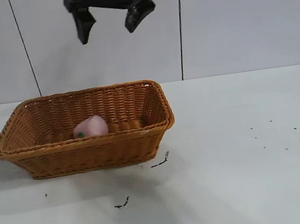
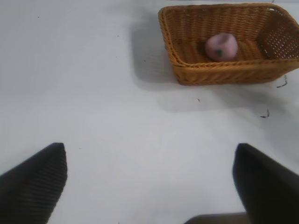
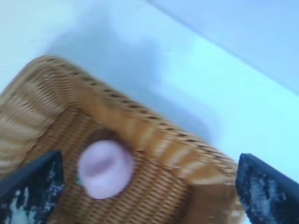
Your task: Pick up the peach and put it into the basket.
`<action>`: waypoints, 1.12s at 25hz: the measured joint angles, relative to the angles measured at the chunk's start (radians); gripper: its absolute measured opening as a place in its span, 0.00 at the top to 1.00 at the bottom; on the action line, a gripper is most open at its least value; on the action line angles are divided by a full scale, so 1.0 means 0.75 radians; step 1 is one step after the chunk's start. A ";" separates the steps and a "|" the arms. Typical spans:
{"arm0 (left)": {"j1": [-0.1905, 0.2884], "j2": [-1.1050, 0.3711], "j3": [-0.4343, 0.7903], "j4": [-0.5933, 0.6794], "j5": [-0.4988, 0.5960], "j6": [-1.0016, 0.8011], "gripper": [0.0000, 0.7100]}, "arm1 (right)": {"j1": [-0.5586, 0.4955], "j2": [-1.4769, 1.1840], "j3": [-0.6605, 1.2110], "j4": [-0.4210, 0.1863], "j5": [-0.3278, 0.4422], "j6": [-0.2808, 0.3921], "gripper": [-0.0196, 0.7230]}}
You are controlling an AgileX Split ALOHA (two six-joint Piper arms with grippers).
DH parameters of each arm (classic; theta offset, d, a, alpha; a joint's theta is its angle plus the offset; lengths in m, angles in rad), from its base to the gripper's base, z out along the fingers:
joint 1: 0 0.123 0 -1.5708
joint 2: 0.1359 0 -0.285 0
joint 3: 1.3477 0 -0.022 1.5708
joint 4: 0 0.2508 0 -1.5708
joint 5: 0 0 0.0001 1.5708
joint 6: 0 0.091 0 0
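Right claw (image 1: 110, 23) spread wide above the basket (image 1: 89, 153), peach (image 1: 90, 127) inside, dark flecks (image 1: 123, 203) on the table (image 1: 248, 187) nearby

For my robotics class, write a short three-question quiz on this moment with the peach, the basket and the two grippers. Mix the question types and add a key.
1. True or false: the peach lies inside the basket.
2. The right gripper is: A) shut on the peach; B) open and empty above the basket; C) resting on the table.
3. Fill in: in its own wrist view the left gripper is open over the bare ____.

Key: 1 true; 2 B; 3 table.
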 joint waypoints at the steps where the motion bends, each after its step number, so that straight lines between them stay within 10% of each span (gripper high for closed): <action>1: 0.000 0.000 0.000 0.000 0.000 0.000 0.02 | -0.034 0.000 0.000 -0.009 0.008 0.000 0.04; 10: 0.000 0.000 0.000 0.000 0.000 0.000 0.02 | -0.296 0.000 0.000 -0.009 0.049 0.000 0.04; 28: 0.000 0.000 0.000 0.000 0.000 0.000 0.02 | -0.309 -0.647 0.539 -0.036 0.119 0.034 0.04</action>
